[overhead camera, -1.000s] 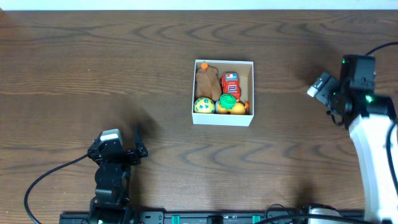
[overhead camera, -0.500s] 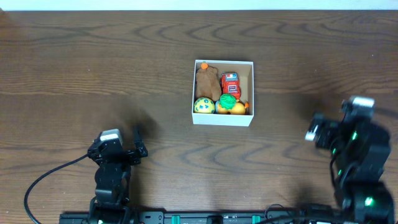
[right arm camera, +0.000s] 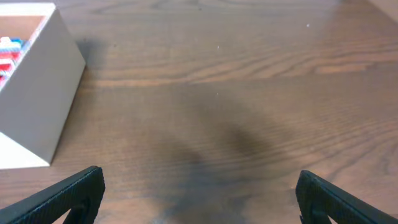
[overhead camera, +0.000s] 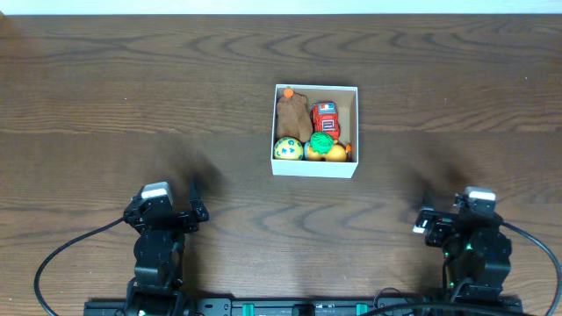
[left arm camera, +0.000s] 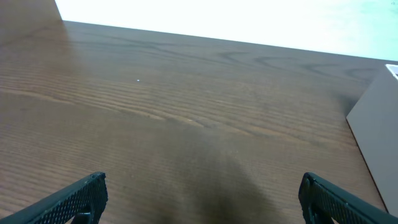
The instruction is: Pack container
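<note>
The container [overhead camera: 314, 168], a square white-walled box with a tan inside, sits at the table's middle. It holds a brown plush toy [overhead camera: 292, 115], a red toy [overhead camera: 326, 117], a yellow-green ball [overhead camera: 287, 149], a green toy [overhead camera: 323, 142] and a yellow-orange toy [overhead camera: 334, 154]. Its white wall shows at the right edge of the left wrist view [left arm camera: 378, 127] and at the left of the right wrist view [right arm camera: 37, 109]. My left gripper [left arm camera: 202, 196] is open and empty near the front left. My right gripper [right arm camera: 199, 196] is open and empty near the front right.
Dark wood table [overhead camera: 132, 88] all around the container. A white strip runs along the far edge [overhead camera: 281, 6]. Black cables trail from both wrists at the front edge [overhead camera: 61, 254].
My right arm has pulled back from the right of the container to the front right of the table, low by its base. The left arm and the container have not moved.
</note>
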Controlling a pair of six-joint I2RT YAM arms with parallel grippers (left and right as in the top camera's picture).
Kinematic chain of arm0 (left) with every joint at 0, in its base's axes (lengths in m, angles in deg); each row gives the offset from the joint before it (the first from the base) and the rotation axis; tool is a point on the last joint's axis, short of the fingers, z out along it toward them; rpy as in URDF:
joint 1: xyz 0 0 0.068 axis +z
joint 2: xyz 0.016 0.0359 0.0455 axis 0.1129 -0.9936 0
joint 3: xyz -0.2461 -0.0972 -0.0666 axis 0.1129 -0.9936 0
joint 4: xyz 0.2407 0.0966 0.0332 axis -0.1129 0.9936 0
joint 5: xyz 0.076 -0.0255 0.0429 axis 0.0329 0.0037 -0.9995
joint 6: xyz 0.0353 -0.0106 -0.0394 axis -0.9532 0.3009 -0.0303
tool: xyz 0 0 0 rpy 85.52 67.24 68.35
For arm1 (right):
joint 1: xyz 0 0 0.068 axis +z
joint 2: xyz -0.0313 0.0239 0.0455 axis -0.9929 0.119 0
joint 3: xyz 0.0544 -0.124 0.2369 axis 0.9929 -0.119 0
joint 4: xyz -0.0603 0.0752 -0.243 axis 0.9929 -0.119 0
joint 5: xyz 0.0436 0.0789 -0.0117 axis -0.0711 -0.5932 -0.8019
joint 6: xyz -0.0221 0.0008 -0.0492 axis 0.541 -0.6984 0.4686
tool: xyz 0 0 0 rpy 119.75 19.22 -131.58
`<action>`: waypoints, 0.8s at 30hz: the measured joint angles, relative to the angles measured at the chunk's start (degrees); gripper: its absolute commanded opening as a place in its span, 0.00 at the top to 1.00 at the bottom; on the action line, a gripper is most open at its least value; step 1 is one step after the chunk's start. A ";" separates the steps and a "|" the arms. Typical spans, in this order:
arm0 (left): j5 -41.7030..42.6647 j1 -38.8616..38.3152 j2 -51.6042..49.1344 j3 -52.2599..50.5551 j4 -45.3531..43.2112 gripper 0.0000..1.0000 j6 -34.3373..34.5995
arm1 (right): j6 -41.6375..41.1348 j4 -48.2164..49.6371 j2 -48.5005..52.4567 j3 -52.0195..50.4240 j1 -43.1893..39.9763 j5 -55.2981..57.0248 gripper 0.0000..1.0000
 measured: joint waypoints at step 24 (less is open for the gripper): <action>0.00 0.00 0.00 0.00 0.00 0.02 0.00 | 0.15 4.20 -8.59 -6.95 0.00 0.04 0.01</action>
